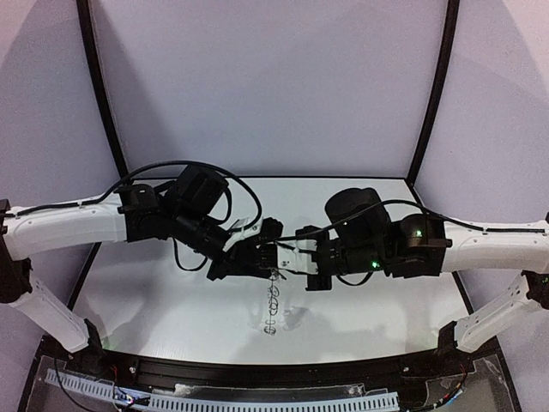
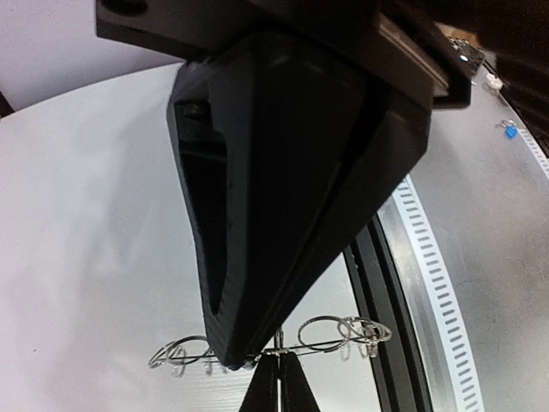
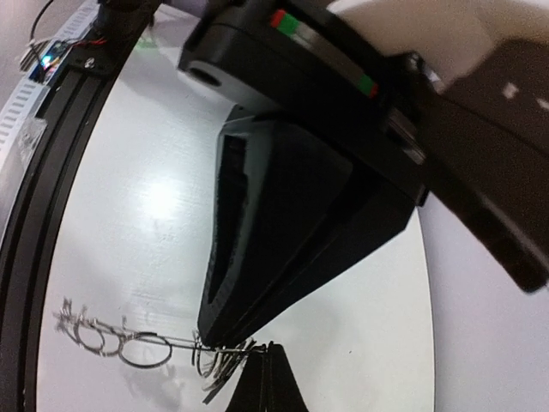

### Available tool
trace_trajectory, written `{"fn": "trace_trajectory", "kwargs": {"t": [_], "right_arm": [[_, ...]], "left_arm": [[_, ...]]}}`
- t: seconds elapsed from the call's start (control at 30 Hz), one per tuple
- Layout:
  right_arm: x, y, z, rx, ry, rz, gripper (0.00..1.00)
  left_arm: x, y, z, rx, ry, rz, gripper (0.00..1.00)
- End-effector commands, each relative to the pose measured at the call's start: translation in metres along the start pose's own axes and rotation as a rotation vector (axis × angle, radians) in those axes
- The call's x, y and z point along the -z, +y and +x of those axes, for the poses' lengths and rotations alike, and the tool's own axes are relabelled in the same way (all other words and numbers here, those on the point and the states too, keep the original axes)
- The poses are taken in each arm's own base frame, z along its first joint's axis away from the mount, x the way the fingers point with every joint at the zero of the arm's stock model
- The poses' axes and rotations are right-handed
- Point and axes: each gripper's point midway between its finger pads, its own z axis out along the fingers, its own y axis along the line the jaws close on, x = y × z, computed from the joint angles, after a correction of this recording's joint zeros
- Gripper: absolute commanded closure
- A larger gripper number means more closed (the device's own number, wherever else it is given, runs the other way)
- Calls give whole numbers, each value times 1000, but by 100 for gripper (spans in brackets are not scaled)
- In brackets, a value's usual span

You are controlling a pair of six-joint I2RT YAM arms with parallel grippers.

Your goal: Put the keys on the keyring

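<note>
risk, left: the left gripper (image 2: pixel 238 359) only nips thin wire at its very tips. A small twist or a pull from the other arm could let the wire slide out.
risk, middle: both arms are on the same short stretch of wire. If they pull apart or turn against each other, it bends or snaps free of one side.
risk, right: the tips are crowded nose to nose. Any reposition could knock the other finger or spill the loops.
left gripper: jaws pressed together and pinching the keyring wire, tip pointing down at it.
keyring: the keyring (image 1: pixel 273 302) reads as one big ring seen edge-on, strung with small wire loops. In the top view it trails from the meeting point of the two grippers toward the near edge of the table (image 1: pixel 171 292). In the left wrist view it runs crosswise under the tip, loops on both sides of the pinch.
lifted or resting: probably held off the table, but I can't tell for sure from these angles.
right gripper: the right gripper (image 3: pixel 221 339) has its jaws pressed together on the same wire, just beside a bunch of loops, nearly touching the left tip.
keys: can't pick them out among the loops.
</note>
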Motion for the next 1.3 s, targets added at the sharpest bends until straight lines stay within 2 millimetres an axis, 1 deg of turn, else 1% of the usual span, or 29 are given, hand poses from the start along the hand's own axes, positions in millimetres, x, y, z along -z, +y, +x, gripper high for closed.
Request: {"fn": "trace_trajectory", "kwargs": {"t": [0.0,0.07,0.1,0.17,0.2,0.23,0.27,0.3,0.37,0.53,0.67,0.8,0.9,1.1,1.27], "right_arm": [[12,-42,-38,-80,-172,200,100],[15,-44,-38,-86,-179,216,100],[15,-44,-37,-86,-173,218,100],[13,-44,-33,-86,-156,221,100],[13,-44,-31,-86,-147,224,100],[12,-45,-30,-87,-138,230,100],[12,-46,-29,-90,-130,234,100],[12,-47,-28,-92,-121,238,100],[11,-49,-26,-104,-107,243,100],[9,-51,-23,-140,-71,245,100],[7,-54,-19,-176,-39,249,100],[8,-54,-20,-213,-30,234,100],[9,-56,-20,-235,-23,233,100],[11,-54,-22,-249,-39,225,100],[12,-57,-25,-262,-45,229,100]], "left_arm": [[17,-3,-44,-113,-175,-60,93],[20,3,-42,-98,-169,-107,88],[21,5,-42,-88,-168,-126,76],[25,10,-41,-74,-170,-167,41],[27,12,-40,-69,-173,-191,26],[29,16,-39,-63,-172,-223,14],[34,19,-38,-59,-176,-256,7],[39,21,-38,-55,-184,-287,3],[49,29,-38,-44,-192,-366,1],[75,49,-32,-5,-187,-560,1],[84,54,-25,37,-169,-619,1],[84,57,-16,77,-146,-641,2],[83,59,-12,102,-135,-648,6],[82,69,-7,120,-139,-703,10],[74,69,-8,122,-132,-672,17]]}}
